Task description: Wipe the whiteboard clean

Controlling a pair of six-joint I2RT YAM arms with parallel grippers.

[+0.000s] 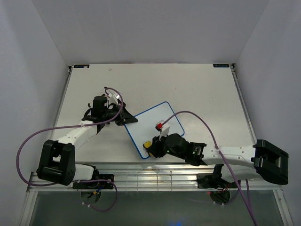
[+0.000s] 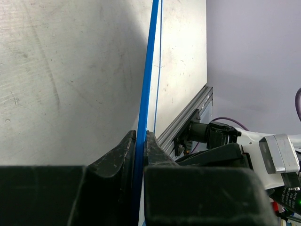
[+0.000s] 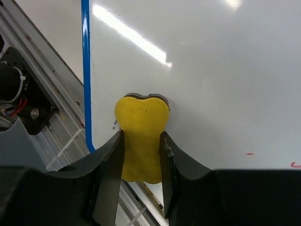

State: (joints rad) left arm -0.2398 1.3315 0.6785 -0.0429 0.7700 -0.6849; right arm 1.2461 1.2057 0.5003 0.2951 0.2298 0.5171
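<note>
While the left claw (image 2: 140, 141) is shut tight on the thin blue frame of the whiteboard (image 1: 159, 125), pinching its left-hand edge between two black fingers, the board is held skewed above the worktop (image 1: 197, 89), near the middle and towards the front. Its nearest rounded corner sits close to the slotted metal rail (image 1: 155, 176) along the front edge. Broad bare worktop lies open beyond the board's far edge and to its right. The left arm (image 1: 77, 136) takes up the ground on its left side.

The right claw (image 3: 141, 148) is closed on the yellow eraser (image 3: 141, 134), with one finger against each flank. The eraser is a soft-looking block, waisted where it is gripped and lobed at the top. It rests against the board just inside a rounded corner, near the blue frame. A dark layer shows under its upper end.

Board surface: glossy white, throwing back overhead light in bright streaks. Two small red marks (image 3: 249, 153) show near the lower right of the right wrist view.

Worktop surface: matt pale grey, scuffed and lightly scratched in the left wrist view.
</note>
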